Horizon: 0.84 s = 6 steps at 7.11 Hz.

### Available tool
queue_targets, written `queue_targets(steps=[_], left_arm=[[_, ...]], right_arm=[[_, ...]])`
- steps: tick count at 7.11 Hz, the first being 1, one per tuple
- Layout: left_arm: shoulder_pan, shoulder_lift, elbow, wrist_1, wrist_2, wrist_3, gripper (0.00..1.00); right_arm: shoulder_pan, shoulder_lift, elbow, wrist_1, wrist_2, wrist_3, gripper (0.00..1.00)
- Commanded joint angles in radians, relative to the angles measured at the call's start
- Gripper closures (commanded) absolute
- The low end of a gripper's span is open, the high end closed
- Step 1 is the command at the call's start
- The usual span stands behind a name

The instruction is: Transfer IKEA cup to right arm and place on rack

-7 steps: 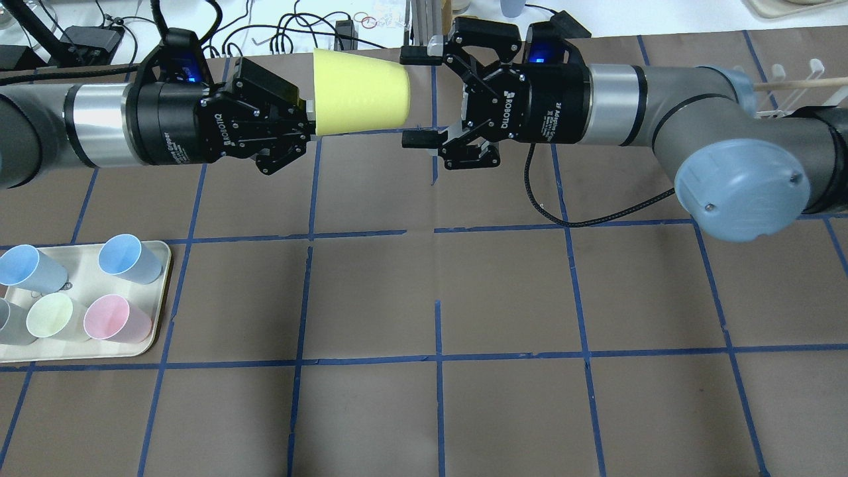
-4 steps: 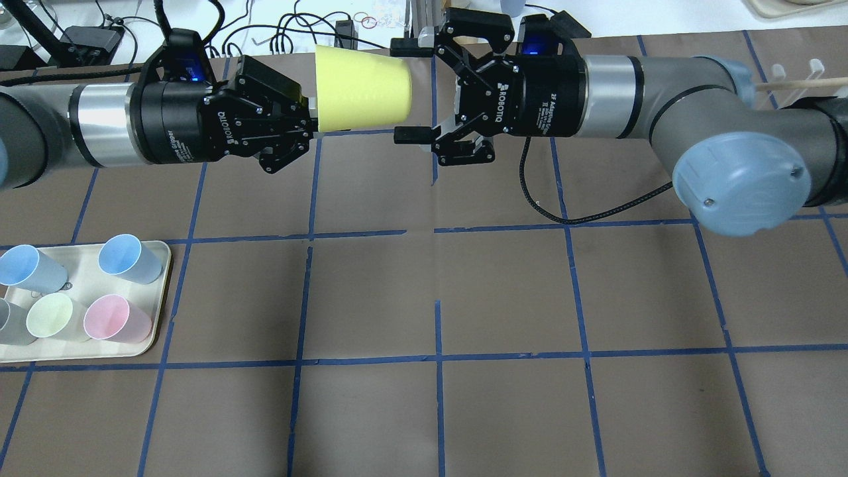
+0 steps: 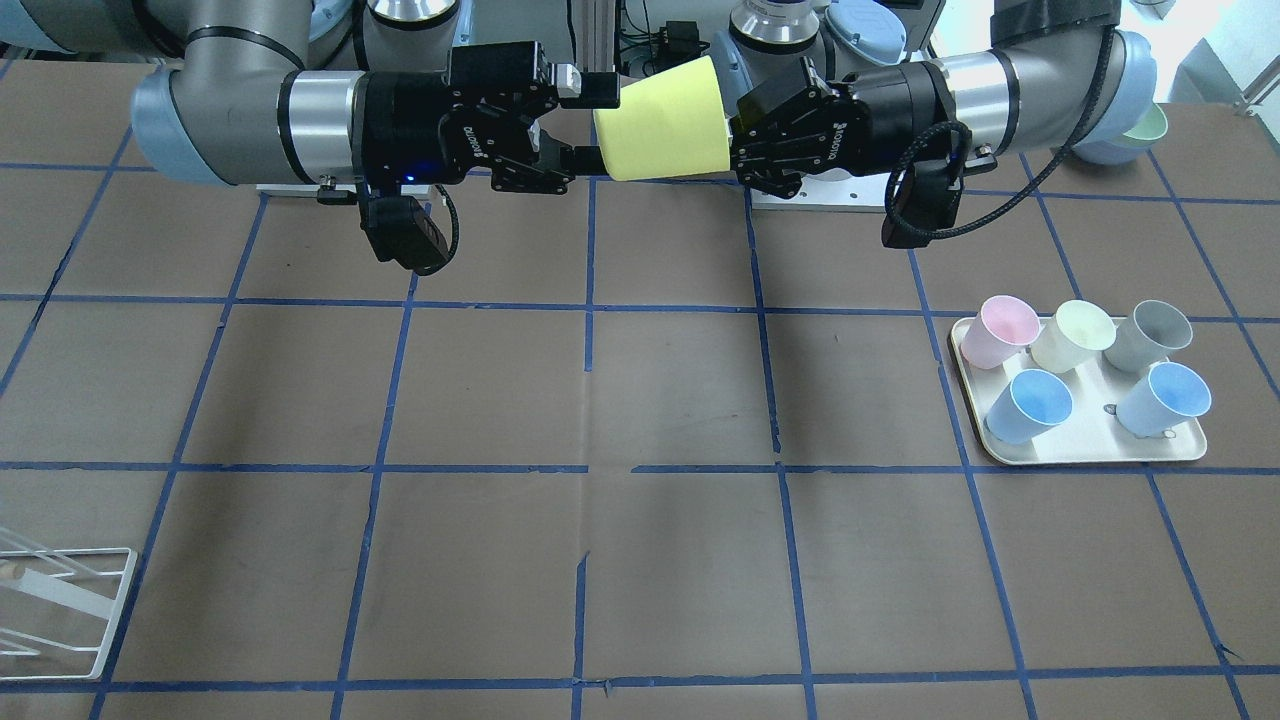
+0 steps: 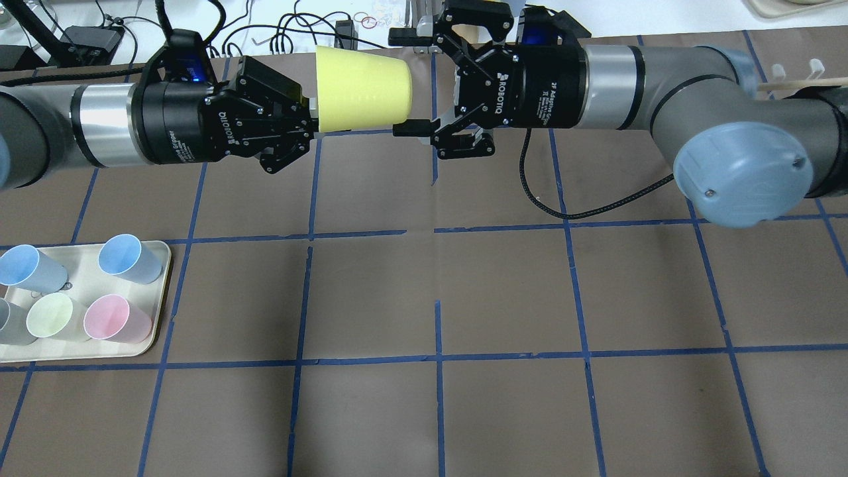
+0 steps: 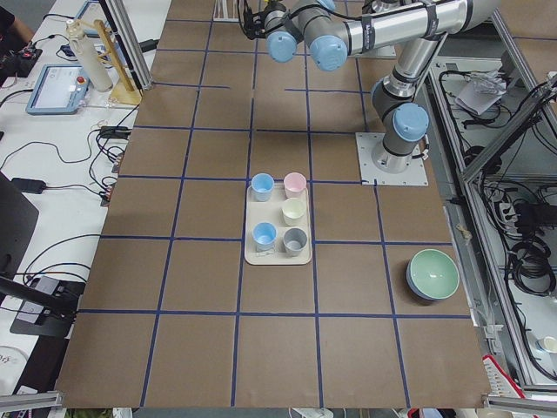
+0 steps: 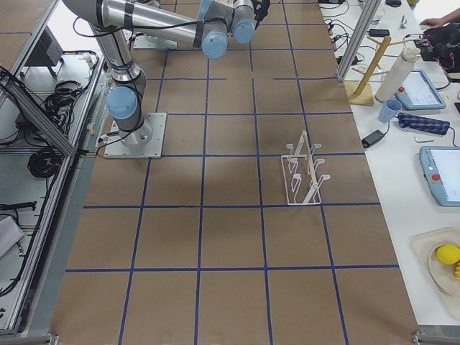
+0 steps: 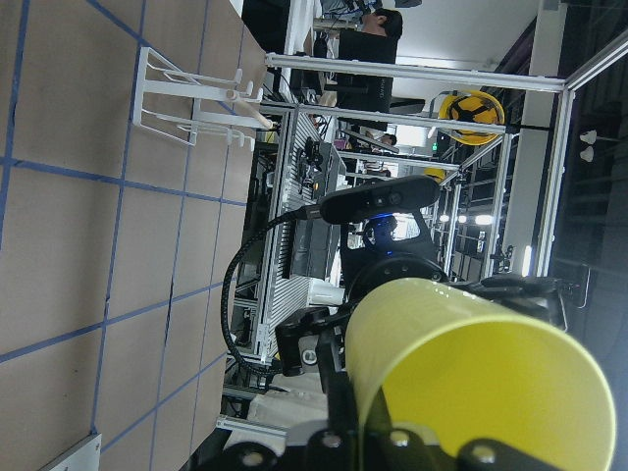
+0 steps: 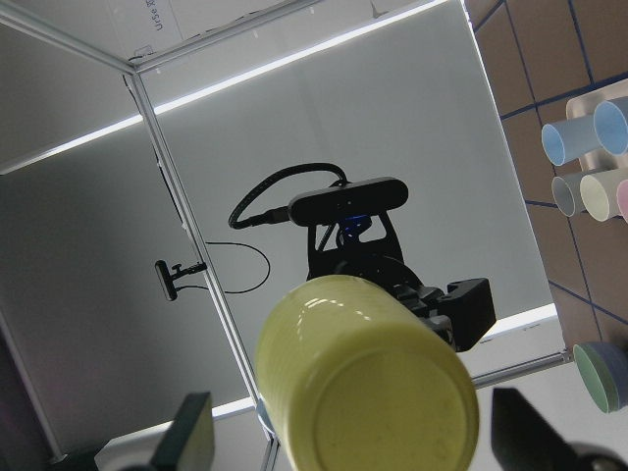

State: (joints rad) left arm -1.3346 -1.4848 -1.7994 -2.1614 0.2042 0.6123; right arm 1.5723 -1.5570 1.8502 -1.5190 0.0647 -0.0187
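Handover step, mid-air. Left gripper is clenched on the rim of the IKEA cup. The cup's base sits between the right gripper jaws, which are spread wide (contact unclear). Next, I'd say: right clamps, left releases, then on to the rack.

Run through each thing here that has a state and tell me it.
IKEA cup: held sideways in the air, off the table.
left gripper: shut on the cup's rim.
right gripper: open, fingers straddling the cup's base.
rack: upright, empty.
tray cups: upright, mouths up.
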Motion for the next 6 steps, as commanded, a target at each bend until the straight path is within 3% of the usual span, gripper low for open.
queue_targets(steps=[1,3,4,5,6], left_arm=[[0.002,-0.003,0.000,0.000,0.004,0.001,1.00],[0.002,-0.003,0.000,0.000,0.003,-0.002,1.00],[0.002,-0.003,0.000,0.000,0.004,-0.002,0.95],[0.002,-0.005,0.000,0.000,0.003,-0.003,0.32],[0.002,-0.003,0.000,0.000,0.004,-0.006,0.00]], right_arm=[[0.000,0.002,0.000,0.006,0.000,0.002,0.35],[-0.002,0.002,-0.002,0.005,0.003,0.047,0.74],[-0.003,0.002,-0.002,-0.003,0.003,0.054,0.90],[-0.009,0.002,-0.002,-0.007,-0.003,0.056,1.00],[-0.015,0.003,-0.003,-0.007,-0.009,0.056,1.00]])
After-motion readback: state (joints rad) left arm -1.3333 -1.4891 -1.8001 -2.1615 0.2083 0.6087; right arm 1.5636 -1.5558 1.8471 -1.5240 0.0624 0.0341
